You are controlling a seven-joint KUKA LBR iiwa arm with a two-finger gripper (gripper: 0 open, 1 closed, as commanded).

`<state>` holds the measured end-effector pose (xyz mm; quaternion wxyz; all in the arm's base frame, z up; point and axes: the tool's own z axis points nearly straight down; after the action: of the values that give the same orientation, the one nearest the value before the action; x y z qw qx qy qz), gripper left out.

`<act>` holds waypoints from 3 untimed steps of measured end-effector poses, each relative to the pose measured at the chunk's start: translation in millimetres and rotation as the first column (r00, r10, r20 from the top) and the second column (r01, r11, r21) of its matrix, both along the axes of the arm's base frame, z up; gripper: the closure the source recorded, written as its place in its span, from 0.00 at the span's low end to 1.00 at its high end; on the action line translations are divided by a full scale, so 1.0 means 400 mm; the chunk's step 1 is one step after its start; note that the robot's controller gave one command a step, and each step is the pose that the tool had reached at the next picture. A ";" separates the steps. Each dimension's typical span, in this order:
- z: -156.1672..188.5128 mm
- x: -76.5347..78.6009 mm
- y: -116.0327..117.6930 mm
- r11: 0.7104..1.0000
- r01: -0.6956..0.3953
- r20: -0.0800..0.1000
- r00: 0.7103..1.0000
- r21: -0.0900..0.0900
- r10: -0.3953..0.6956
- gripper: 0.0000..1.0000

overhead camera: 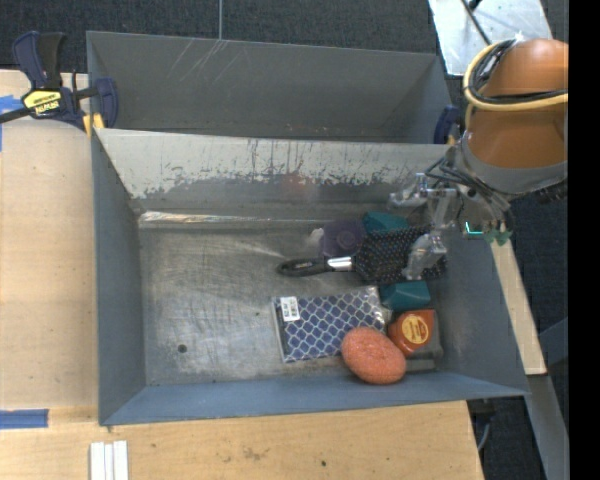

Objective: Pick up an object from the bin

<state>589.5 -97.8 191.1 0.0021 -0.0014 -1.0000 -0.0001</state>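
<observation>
My gripper (428, 250) hangs low at the right side of the bin, over the right end of a black hairbrush (380, 258). The brush lies flat with its bristly head under the gripper and its handle pointing left. A teal block (410, 294) sits just in front of the gripper. Another teal thing (384, 222) shows behind the brush head. A purple rounded thing (342, 236) lies to the left of that, touching the brush.
A flat blue packet with a white lattice pattern (325, 326) lies at the front middle. A rough orange-pink ball (373, 356) and a round orange-lidded thing (413, 330) sit in the front right corner. The arm's orange dome rises over the right rim.
</observation>
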 end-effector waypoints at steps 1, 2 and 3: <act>0.012 0.004 0.001 1.000 -0.002 0.008 1.000 -0.001 0.002 0.00; -0.017 0.025 -0.001 0.991 -0.133 0.011 0.991 -0.003 0.133 0.00; -0.121 0.036 -0.014 0.933 -0.360 0.009 0.933 -0.001 0.360 0.00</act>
<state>603.8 -103.5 142.8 -0.0026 0.1818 -0.9833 0.0000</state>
